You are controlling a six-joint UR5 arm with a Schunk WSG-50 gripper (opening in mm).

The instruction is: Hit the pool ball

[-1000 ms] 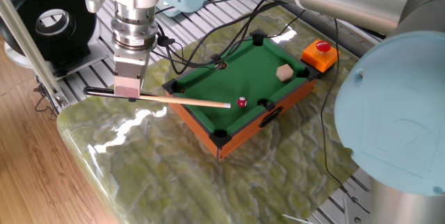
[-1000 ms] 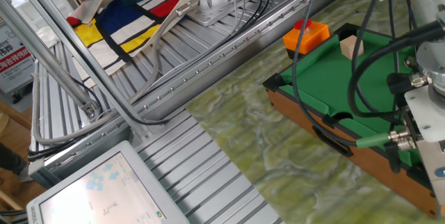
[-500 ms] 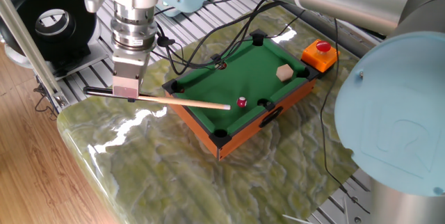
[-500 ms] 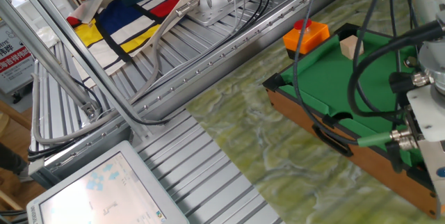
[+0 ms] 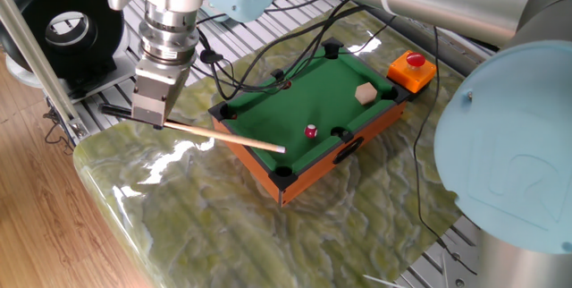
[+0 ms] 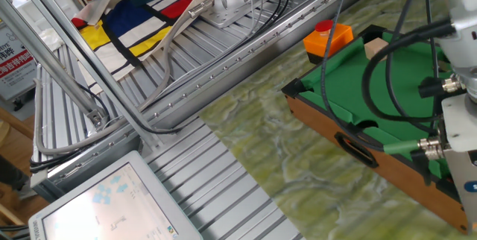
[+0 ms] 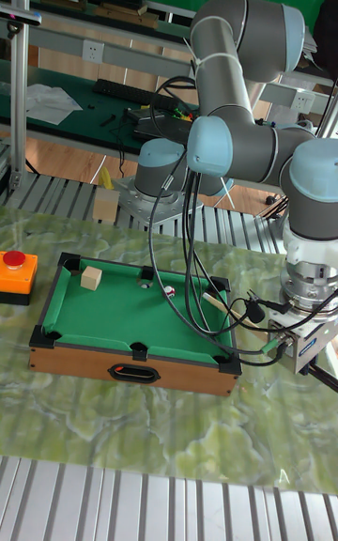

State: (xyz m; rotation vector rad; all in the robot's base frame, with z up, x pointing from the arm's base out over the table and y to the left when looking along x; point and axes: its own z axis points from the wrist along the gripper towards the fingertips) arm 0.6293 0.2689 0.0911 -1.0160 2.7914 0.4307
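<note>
The pool ball is a tiny glossy dark-red ball with a white spot, resting on the green felt of the small pool table near its front rail. My gripper hangs left of the table, shut on a thin wooden cue stick. The cue slopes down toward the ball, and its tip stops a short way from it, not touching. In the tall fixed view, the ball lies by the far rail and the gripper sits off the table's right end.
A tan wooden cube lies on the felt near the far right pocket. An orange box with a red button stands just beyond the table's end. Black cables trail over the table's back rail. The marbled mat's edge is close on the left.
The gripper has drawn back to the left and the cue has tilted, so its tip sits farther from the ball than before. The ball has not moved.
</note>
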